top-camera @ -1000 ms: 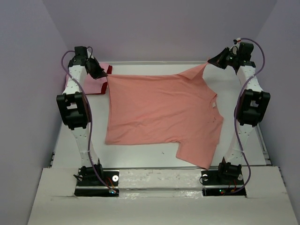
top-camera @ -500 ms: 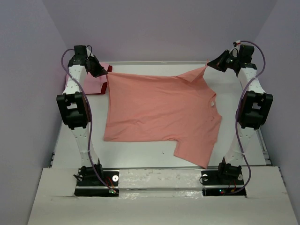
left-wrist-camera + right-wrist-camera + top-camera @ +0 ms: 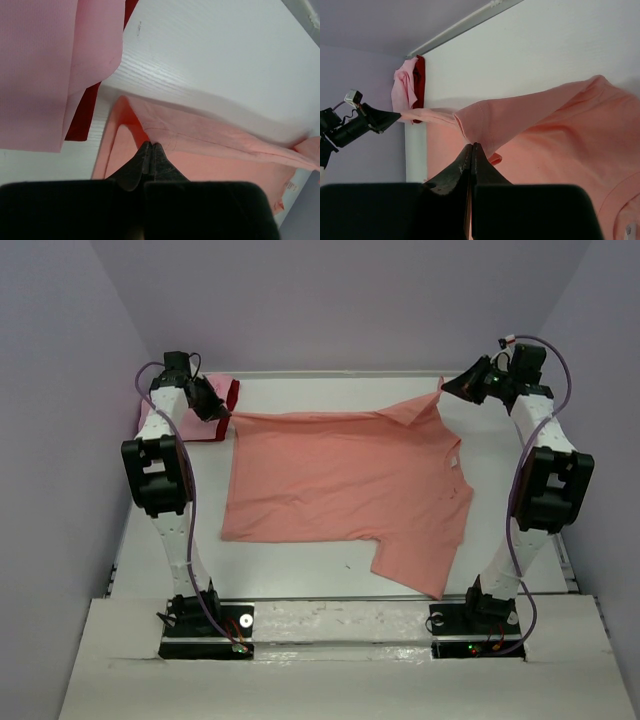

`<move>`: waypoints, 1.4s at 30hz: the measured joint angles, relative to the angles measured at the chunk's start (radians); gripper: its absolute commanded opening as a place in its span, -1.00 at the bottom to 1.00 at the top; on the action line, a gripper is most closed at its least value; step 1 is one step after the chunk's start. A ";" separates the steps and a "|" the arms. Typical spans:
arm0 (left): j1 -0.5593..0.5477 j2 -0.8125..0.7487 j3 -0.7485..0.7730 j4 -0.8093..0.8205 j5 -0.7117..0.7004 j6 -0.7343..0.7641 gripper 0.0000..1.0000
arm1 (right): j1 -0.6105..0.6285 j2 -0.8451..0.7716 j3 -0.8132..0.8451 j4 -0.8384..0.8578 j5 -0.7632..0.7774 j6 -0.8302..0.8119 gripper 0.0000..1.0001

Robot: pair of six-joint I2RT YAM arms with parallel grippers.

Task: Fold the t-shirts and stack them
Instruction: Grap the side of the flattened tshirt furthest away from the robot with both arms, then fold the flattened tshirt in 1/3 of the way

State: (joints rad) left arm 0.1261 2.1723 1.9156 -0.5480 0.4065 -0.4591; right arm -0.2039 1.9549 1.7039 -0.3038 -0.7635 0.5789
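A salmon-orange t-shirt (image 3: 345, 485) lies spread over the white table, its far edge lifted off the surface. My left gripper (image 3: 224, 414) is shut on the shirt's far left corner (image 3: 150, 135). At the far right, my right gripper (image 3: 443, 387) is shut on the sleeve (image 3: 485, 122) and holds it raised. In the back left corner sit a folded lighter pink t-shirt (image 3: 195, 410) and a dark red t-shirt (image 3: 233, 395) under it; both also show in the left wrist view, the pink t-shirt (image 3: 45, 65) and the dark red t-shirt (image 3: 82, 117).
The white table (image 3: 330, 575) is enclosed by lilac walls on the left, back and right. Both arm bases stand at the near edge, the left base (image 3: 205, 615) and the right base (image 3: 480, 610). A raised rail (image 3: 330, 373) runs along the table's far edge.
Both grippers have carried the shirt's far edge a little toward the near side, so the far hem now sags between them. The left gripper moved slightly down.
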 measured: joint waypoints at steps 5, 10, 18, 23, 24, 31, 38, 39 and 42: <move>0.000 -0.036 -0.053 -0.003 -0.014 0.004 -1.00 | 0.001 -0.038 -0.058 -0.001 0.004 0.000 -1.00; 0.000 -0.085 -0.095 -0.003 -0.016 0.007 -1.00 | 0.001 -0.077 -0.105 -0.002 0.012 -0.004 -1.00; 0.000 -0.140 -0.143 0.003 -0.018 0.014 -1.00 | 0.001 -0.147 -0.177 -0.001 0.024 -0.007 -1.00; 0.000 -0.149 -0.169 0.005 -0.019 0.018 -1.00 | 0.001 -0.183 -0.212 -0.002 0.027 -0.008 -1.00; 0.000 -0.149 -0.171 0.005 -0.019 0.018 -1.00 | 0.001 -0.192 -0.219 -0.003 0.027 -0.008 -1.00; 0.000 -0.156 -0.177 0.005 -0.018 0.027 -1.00 | 0.001 -0.248 -0.276 0.000 0.028 -0.008 -1.00; 0.000 -0.175 -0.212 0.005 -0.018 0.033 -1.00 | 0.002 -0.307 -0.354 -0.003 0.030 -0.008 -1.00; 0.000 -0.177 -0.215 0.005 -0.018 0.034 -1.00 | 0.001 -0.318 -0.367 -0.004 0.031 -0.008 -1.00; 0.000 -0.178 -0.225 0.000 -0.019 0.035 -1.00 | 0.002 -0.341 -0.399 -0.007 0.034 -0.010 -1.00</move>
State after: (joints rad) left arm 0.1261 1.9942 1.6905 -0.5480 0.3874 -0.4240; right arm -0.2024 1.6135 1.3048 -0.3111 -0.7296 0.5686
